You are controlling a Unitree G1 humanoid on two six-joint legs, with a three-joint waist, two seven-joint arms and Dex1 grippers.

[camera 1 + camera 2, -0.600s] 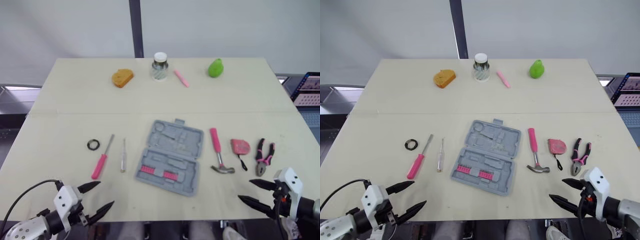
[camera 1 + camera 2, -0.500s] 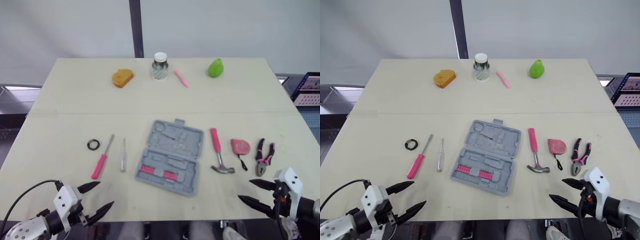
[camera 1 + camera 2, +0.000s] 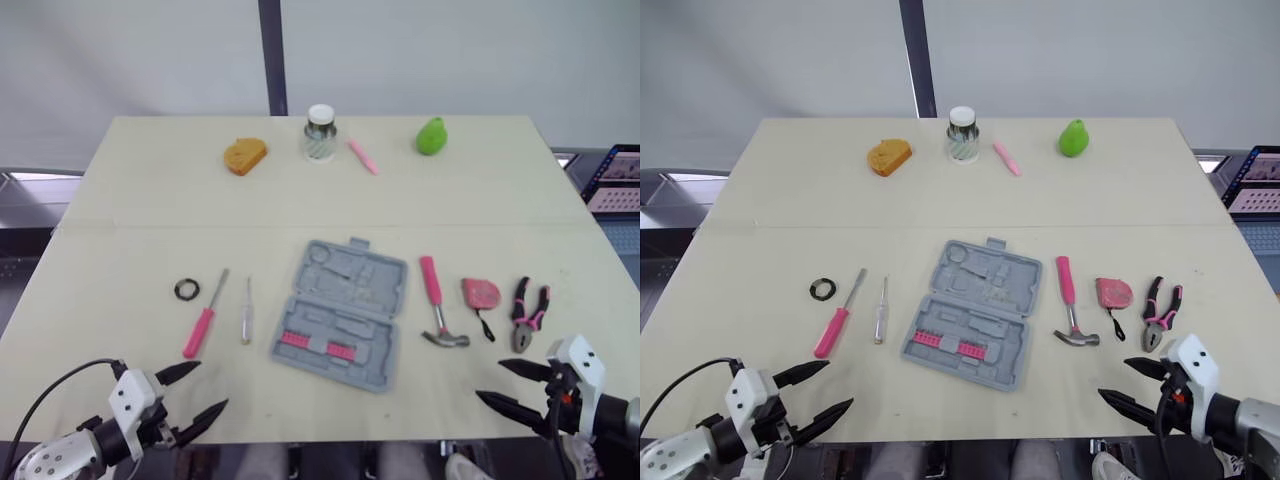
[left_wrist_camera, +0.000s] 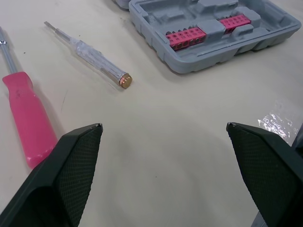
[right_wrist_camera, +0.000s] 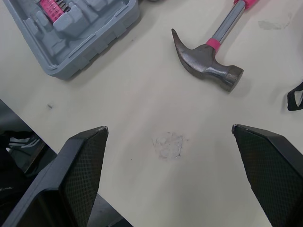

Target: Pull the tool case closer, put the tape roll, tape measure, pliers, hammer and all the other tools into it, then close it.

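The tool case [image 3: 340,313] lies open and flat on the table [image 3: 130,200], ahead of both claws and between them. From the left claw [image 3: 212,386] it is forward and to the right; from the right claw [image 3: 489,381] it is forward and to the left. Both claws are spread wide and hold nothing. The opened case is longer in the direction away from the claws, slightly turned, and its half with the pink bits is toward them. The left claw seems a little nearer to a near corner of the case. The hammer [image 3: 436,300] lies just ahead of the right claw, beside the case.
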